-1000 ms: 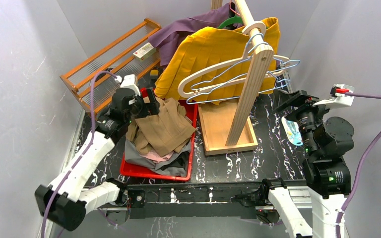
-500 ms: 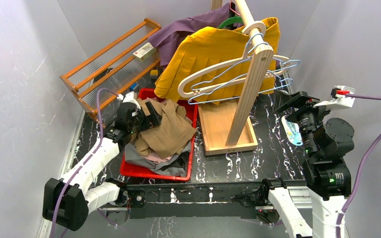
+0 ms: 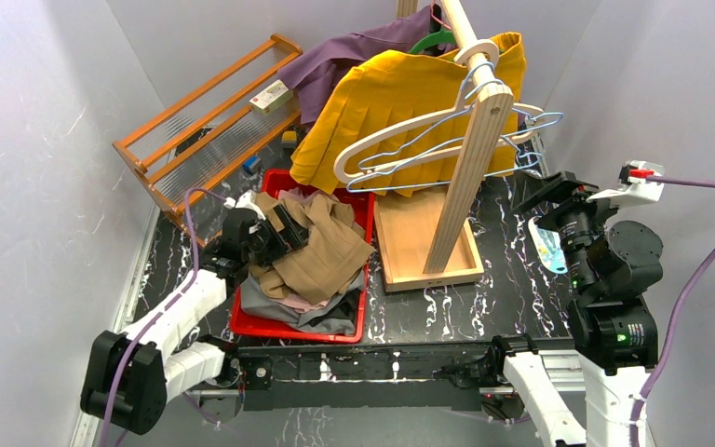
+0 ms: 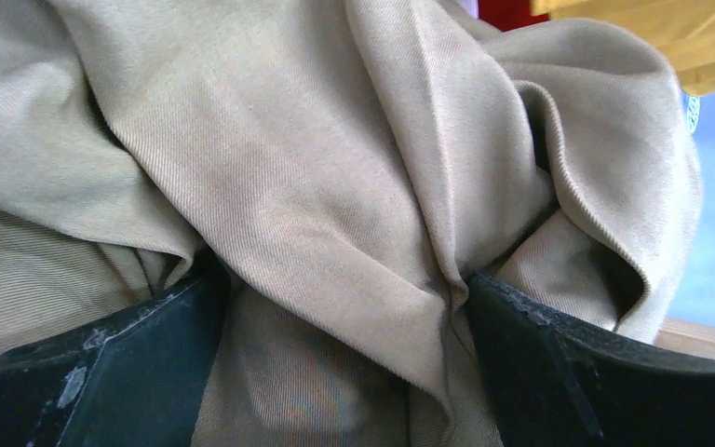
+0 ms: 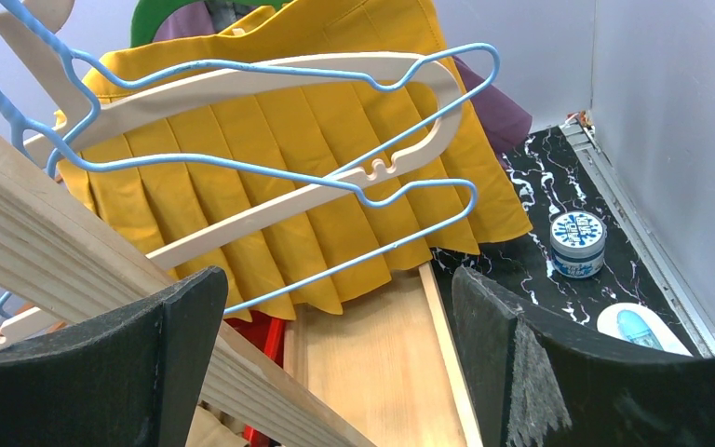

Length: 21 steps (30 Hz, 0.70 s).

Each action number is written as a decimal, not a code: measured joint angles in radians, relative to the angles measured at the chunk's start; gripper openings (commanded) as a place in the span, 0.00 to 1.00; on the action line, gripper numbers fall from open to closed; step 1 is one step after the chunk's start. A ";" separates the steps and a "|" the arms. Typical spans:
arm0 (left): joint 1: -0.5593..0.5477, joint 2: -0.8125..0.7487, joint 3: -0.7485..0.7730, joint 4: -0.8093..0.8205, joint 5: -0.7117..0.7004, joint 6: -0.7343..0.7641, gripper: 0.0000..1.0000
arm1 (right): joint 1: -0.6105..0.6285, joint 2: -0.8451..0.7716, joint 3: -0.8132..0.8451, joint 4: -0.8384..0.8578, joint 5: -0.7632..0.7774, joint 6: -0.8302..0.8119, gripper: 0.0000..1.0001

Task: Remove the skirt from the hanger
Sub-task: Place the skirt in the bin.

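Marbled table, tan skirt bunched inside spread left end effector

Top external: high, behind the arm bases, tilted down and forward over the desk toward the back corner; takes in the whole scene from far off.

Left wrist: pressed very close on the tan cloth, which fills the frame; left pincer fingers sit in both lower corners.

Right wrist: high on the right side, facing level and left at the yellow skirt, middle range; right pincer fingers likewise.

All three catch the yellow skirt; left wrist gets only a top-right sliver.
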 measured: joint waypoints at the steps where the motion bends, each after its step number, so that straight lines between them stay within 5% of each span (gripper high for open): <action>1: 0.000 -0.013 0.013 -0.027 0.000 0.010 0.98 | 0.000 0.000 0.000 0.000 0.000 0.000 0.98; 15: -0.008 -0.160 0.381 -0.354 -0.072 0.269 0.98 | 0.000 0.000 0.000 0.000 0.000 -0.002 0.98; 21: -0.004 -0.045 0.471 -0.455 -0.288 0.343 0.75 | 0.000 0.000 0.000 0.000 0.000 -0.004 0.98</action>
